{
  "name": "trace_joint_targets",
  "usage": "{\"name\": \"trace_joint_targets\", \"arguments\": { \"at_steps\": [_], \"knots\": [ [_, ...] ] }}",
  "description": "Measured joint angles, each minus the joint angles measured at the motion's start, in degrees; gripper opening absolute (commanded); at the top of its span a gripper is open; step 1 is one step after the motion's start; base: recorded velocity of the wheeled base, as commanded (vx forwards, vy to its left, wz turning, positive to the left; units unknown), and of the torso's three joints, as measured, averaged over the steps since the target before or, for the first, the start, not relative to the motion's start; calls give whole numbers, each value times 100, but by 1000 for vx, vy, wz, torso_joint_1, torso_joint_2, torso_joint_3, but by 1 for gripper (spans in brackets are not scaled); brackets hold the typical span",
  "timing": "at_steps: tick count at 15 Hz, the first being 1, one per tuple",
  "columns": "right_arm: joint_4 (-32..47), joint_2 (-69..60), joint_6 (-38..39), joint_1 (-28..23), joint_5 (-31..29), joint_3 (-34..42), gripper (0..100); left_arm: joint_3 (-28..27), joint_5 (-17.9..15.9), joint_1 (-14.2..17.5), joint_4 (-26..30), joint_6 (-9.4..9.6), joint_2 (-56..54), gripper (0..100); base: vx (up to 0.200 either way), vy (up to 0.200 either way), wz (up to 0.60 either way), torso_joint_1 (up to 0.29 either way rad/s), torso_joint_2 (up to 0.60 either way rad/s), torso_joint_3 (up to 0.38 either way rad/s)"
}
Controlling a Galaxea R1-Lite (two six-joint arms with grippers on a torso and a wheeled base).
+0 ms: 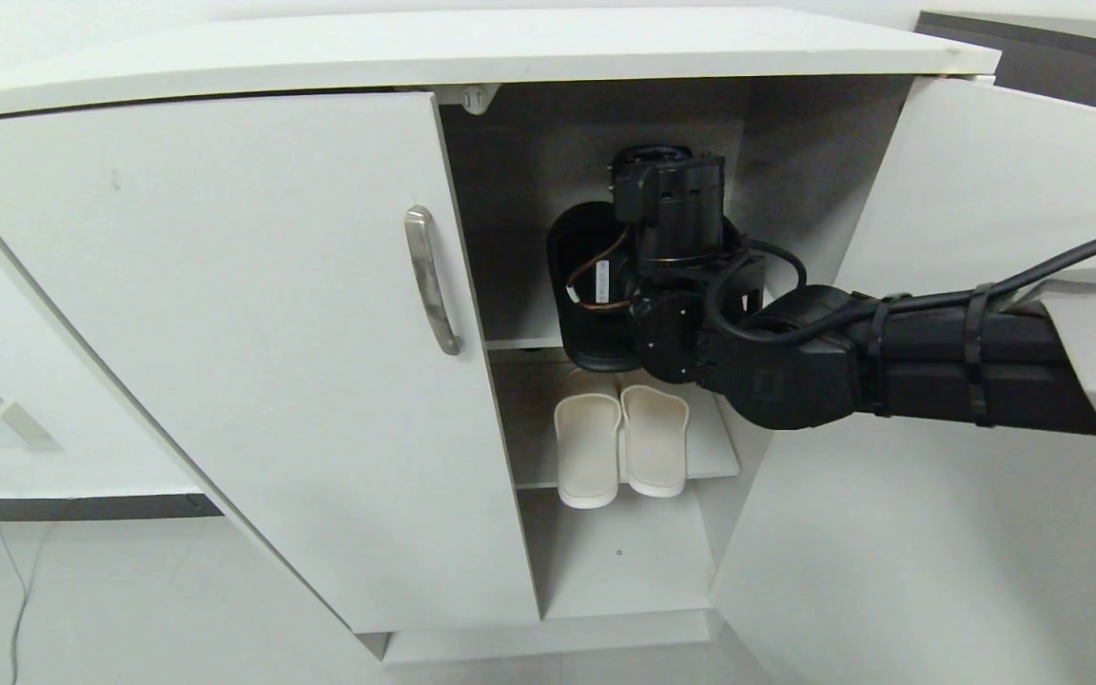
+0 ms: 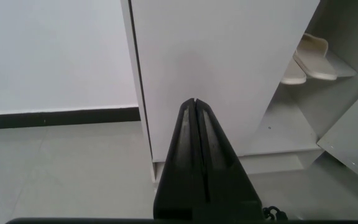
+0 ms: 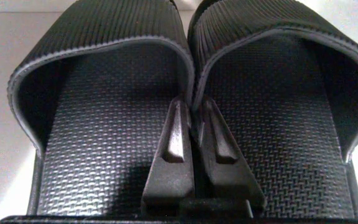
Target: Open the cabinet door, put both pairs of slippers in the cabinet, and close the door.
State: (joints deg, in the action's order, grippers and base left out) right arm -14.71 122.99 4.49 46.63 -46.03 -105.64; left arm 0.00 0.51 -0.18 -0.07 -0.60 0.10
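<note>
Left gripper hangs low before the cabinet's closed door, clamped together, empty. Right arm is stretched into the upper compartment. Its right gripper pinches the black slippers by their inner edges, above the white slippers on the middle shelf.

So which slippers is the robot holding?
The black slippers, pinched together by the right gripper; the white slippers lie untouched on the shelf below.

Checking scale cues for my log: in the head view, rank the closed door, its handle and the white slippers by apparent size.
Largest: closed door.
Then the white slippers, as a pair.
Smallest in area: handle, looking longer than one slipper but far thinner.
</note>
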Motion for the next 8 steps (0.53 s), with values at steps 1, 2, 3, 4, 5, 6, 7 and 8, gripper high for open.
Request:
{"name": "trace_joint_targets", "arguments": {
  "at_steps": [1, 2, 3, 4, 5, 6, 7, 8],
  "knots": [
    [18, 9, 11, -7, -2, 0, 0, 0, 0, 0, 0, 0, 0, 0, 0, 0, 0, 0, 0, 0],
    [35, 18, 20, -18, -2, -6, 0, 0, 0, 0, 0, 0, 0, 0, 0, 0, 0, 0, 0, 0],
    [33, 30, 33, -44, 0, -12, 0, 0, 0, 0, 0, 0, 0, 0, 0, 0, 0, 0, 0, 0],
    [33, 40, 51, -66, -4, -22, 0, 0, -2, 0, 0, 0, 0, 0, 0, 0, 0, 0, 0, 0],
    [35, 50, 63, -71, -4, -23, 0, 0, -2, 0, -2, 0, 0, 0, 0, 0, 0, 0, 0, 0],
    [33, 63, 76, -74, 0, -26, 0, 0, 0, 0, 0, 0, 0, 0, 0, 0, 0, 0, 0, 0],
    [33, 71, 77, -79, 0, -26, 0, 0, 0, 0, 0, 0, 0, 0, 0, 0, 0, 0, 0, 0],
    [35, 77, 79, -83, 0, -26, 0, 0, 2, 0, 0, 0, 0, 0, 0, 0, 0, 0, 0, 0]
  ]
}}
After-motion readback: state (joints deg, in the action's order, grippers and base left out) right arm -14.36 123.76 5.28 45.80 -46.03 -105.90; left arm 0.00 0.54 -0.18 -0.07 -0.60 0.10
